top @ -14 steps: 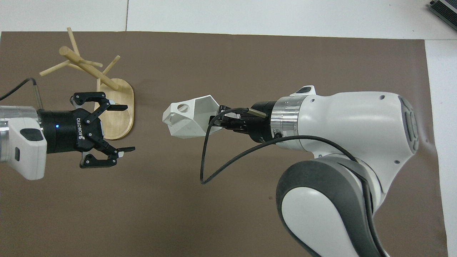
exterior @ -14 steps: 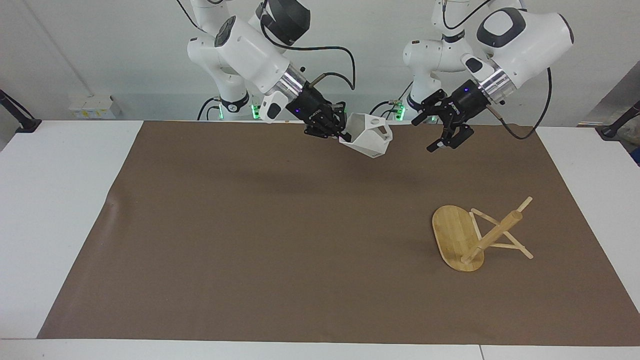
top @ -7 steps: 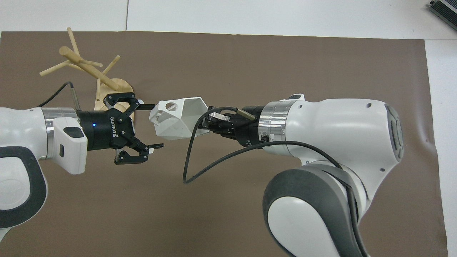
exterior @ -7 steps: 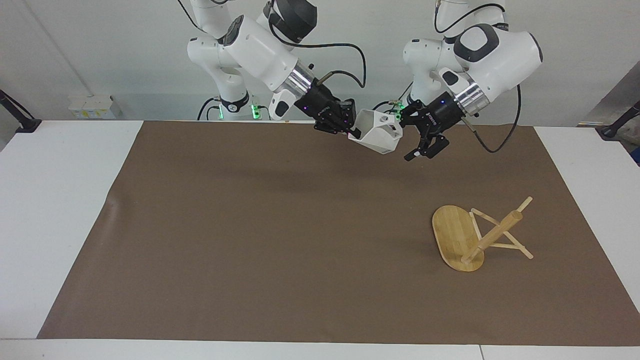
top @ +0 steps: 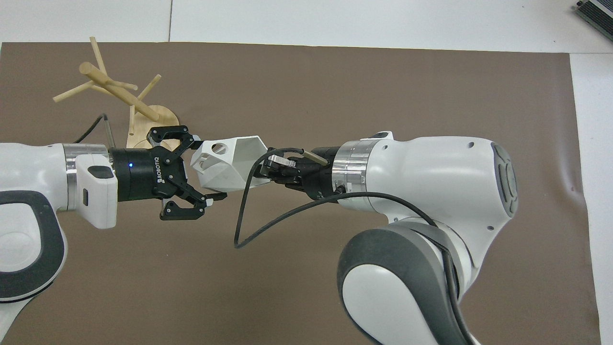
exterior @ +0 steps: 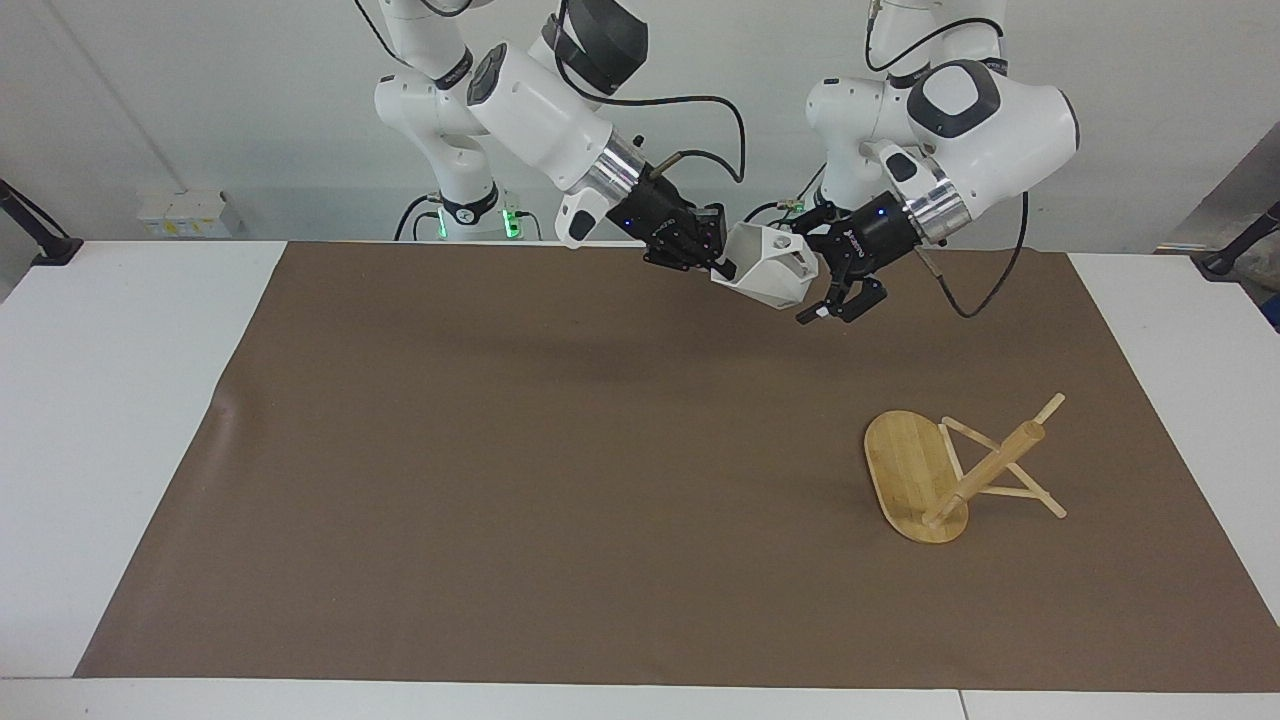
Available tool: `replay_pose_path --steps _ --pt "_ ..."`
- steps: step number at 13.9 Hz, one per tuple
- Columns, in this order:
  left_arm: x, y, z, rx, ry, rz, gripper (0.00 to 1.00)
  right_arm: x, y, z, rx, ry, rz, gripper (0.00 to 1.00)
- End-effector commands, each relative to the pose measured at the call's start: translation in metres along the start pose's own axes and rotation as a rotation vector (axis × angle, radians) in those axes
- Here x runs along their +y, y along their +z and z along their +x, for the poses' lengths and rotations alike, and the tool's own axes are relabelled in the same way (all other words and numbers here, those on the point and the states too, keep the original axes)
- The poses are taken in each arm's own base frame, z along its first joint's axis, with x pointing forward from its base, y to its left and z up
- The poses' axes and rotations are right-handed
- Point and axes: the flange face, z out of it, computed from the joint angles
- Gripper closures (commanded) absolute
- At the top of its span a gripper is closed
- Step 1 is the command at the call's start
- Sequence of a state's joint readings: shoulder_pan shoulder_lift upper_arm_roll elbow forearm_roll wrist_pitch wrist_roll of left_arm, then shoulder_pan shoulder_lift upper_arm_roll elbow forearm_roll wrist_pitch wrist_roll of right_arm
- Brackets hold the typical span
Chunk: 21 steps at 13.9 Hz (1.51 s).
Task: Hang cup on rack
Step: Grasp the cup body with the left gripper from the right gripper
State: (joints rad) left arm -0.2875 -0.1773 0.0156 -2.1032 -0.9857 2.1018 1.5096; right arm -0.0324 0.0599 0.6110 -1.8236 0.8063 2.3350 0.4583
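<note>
My right gripper is shut on the rim of the white faceted cup and holds it tilted in the air over the mat's edge nearest the robots. The cup's handle with its round hole points toward my left gripper. That gripper is open, with one finger on each side of the cup's handle end. I cannot tell whether it touches the cup. In the overhead view the cup sits between the left gripper and the right gripper. The bamboo rack stands on the mat, apart from both grippers.
A brown mat covers most of the white table. The rack's oval base shows just past the left gripper in the overhead view, toward the left arm's end. A black cable loops off the right wrist.
The right gripper carried the cup toward the left arm's end. The left gripper came to meet it, and its open fingers now straddle the cup's handle end.
</note>
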Motion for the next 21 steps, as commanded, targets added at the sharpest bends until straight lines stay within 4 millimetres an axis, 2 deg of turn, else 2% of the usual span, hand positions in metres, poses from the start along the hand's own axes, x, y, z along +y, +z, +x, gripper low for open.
replay_pose_path --steps 1,3,4,5,6,14,16,18,19,21 --pt "0.0039 -0.0005 0.0009 0.019 -0.014 -0.017 0.0 -0.0015 0.0009 -0.0022 -0.005 0.034 0.025 1.0" --pt "0.0045 -0.0005 0.0007 0.018 -0.012 -0.019 0.0 -0.0018 0.0015 -0.0031 -0.007 0.034 0.024 1.0" --pt "0.005 -0.0006 -0.0004 0.019 -0.017 -0.022 0.56 -0.0018 0.0016 -0.0033 -0.009 0.037 0.023 1.0" --pt "0.0043 -0.0016 -0.0012 0.019 -0.021 -0.021 0.94 -0.0024 0.0013 -0.0034 -0.01 0.04 0.024 1.0" --pt "0.0048 -0.002 -0.0008 0.018 -0.019 -0.022 1.0 -0.0015 0.0021 -0.0039 -0.014 0.04 0.02 1.0" --pt "0.0029 -0.0024 -0.0016 0.017 -0.047 -0.015 1.0 -0.002 0.0019 -0.0041 -0.016 0.052 0.019 1.0" --pt "0.0033 -0.0021 -0.0016 0.018 -0.046 -0.019 1.0 -0.002 0.0019 -0.0041 -0.016 0.051 0.018 0.77" --pt "0.0029 -0.0024 -0.0016 0.018 -0.047 -0.015 1.0 -0.002 0.0019 -0.0041 -0.015 0.052 0.017 0.66" --pt "0.0028 -0.0025 -0.0016 0.018 -0.047 -0.014 1.0 -0.002 0.0019 -0.0041 -0.016 0.057 0.018 0.52" --pt "0.0028 -0.0025 -0.0016 0.018 -0.047 -0.014 1.0 -0.0006 0.0014 -0.0027 -0.014 0.063 0.017 0.5"
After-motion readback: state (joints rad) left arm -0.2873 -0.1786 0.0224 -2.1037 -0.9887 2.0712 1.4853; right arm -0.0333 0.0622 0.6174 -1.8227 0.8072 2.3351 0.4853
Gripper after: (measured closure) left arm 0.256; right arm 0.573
